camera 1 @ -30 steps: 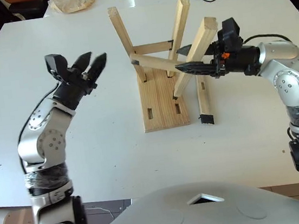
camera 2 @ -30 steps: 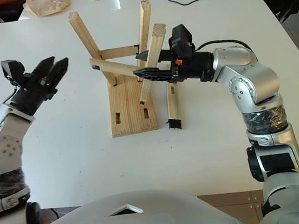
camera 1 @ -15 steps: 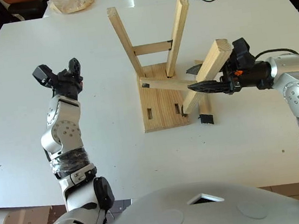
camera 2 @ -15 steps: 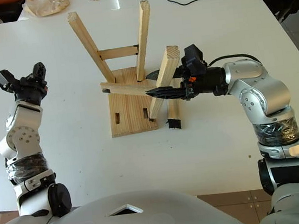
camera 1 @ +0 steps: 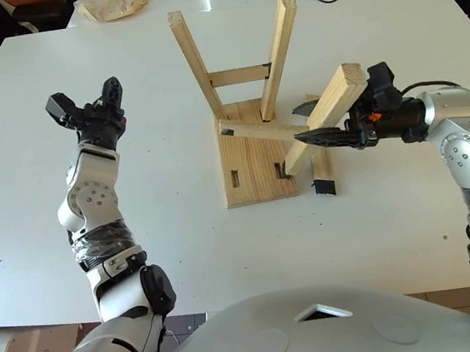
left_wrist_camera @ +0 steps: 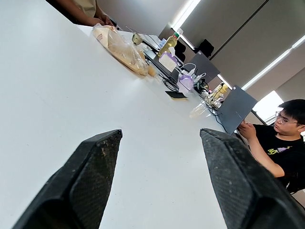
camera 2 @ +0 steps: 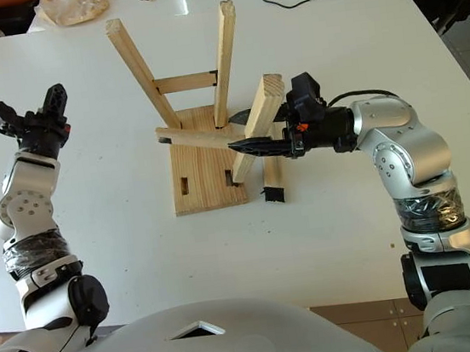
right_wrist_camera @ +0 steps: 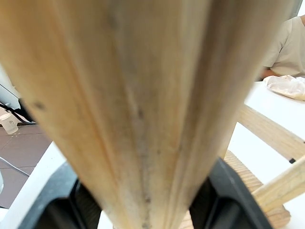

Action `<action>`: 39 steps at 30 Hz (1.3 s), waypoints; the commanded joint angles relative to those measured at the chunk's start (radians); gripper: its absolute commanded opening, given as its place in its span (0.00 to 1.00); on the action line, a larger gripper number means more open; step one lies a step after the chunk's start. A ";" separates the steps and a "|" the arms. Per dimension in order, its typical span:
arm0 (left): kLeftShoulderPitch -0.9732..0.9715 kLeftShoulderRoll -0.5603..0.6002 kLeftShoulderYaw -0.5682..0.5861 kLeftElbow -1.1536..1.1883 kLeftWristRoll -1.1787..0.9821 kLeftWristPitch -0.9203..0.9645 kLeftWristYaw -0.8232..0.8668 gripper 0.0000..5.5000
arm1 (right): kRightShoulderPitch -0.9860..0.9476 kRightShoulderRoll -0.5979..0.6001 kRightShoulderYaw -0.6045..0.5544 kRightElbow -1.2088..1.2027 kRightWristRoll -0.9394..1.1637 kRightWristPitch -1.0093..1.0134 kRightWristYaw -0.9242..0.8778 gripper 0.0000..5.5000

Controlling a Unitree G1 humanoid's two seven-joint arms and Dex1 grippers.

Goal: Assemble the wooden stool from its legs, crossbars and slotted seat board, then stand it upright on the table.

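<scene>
right claw (camera 1: pixel 308 124) is clamped around the middle of a third leg (camera 1: pixel 340 90). the leg is tilted, with its foot down at the near right corner of the seat board (camera 1: pixel 254 192). whether the foot is touching the board or just above it, i cannot tell. the tilt makes sense to me: a second crossbar (camera 1: pixel 251 131) juts from that leg leftward across the board, so the foot and the bar end have to find their places together.

the seat board lies flat on the surface (camera 1: pixel 185 259), underside up, which is why the legs point skyward. left claw (camera 1: pixel 85 104) is raised well off to the side with its fingers (left_wrist_camera: pixel 90 176) spread apart and nothing between them. it's kept clear of the work, i'd guess, and ready to steady the frame.

now the count. there's one seat board. two standing legs (camera 1: pixel 196 65) are planted at the far end, joined by a first crossbar (camera 1: pixel 240 76). one leg is in the claw. a loose stick (camera 1: pixel 322 161) lies just beside the board (probably the fourth leg, though it's hard to be sure). that makes two crossbars in all, and two near slots (camera 1: pixel 235 178) show in the board.
</scene>
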 commanded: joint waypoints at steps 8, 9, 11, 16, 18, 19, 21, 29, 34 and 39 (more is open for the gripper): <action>-0.021 0.003 -0.002 0.025 -0.004 -0.001 -0.047 0.55 | 0.000 0.027 0.032 0.042 -0.055 -0.083 0.033 0.37; -0.017 0.002 -0.003 0.024 -0.002 -0.002 -0.049 0.55 | -0.002 0.027 0.037 0.054 -0.067 -0.094 0.040 0.37; -0.010 -0.001 -0.002 0.024 0.000 -0.005 -0.051 0.55 | -0.007 0.029 0.045 0.078 -0.082 -0.113 0.051 0.37; -0.001 -0.011 -0.006 0.016 -0.001 -0.006 -0.058 0.55 | -0.029 0.020 0.063 0.138 -0.105 -0.141 0.082 0.37; 0.008 -0.017 -0.006 0.010 -0.002 -0.007 -0.060 0.55 | -0.041 0.013 0.063 0.161 -0.109 -0.148 0.096 0.37; 0.014 -0.021 -0.006 0.005 -0.002 -0.008 -0.061 0.55 | -0.050 0.010 0.063 0.175 -0.112 -0.151 0.102 0.37; 0.022 -0.028 -0.007 -0.001 -0.002 -0.009 -0.061 0.55 | -0.059 0.006 0.069 0.199 -0.119 -0.152 0.113 0.37; 0.066 -0.050 -0.017 -0.053 -0.011 0.010 -0.052 0.55 | 0.005 0.025 0.193 0.250 -0.190 -0.148 0.117 0.37; 0.097 -0.077 -0.026 -0.085 -0.011 0.009 -0.042 0.55 | 0.023 0.052 0.269 0.281 -0.243 -0.138 0.063 0.37; 0.160 -0.132 -0.050 -0.149 -0.001 -0.011 -0.027 0.55 | -0.011 0.068 0.299 0.302 -0.223 -0.068 0.038 0.37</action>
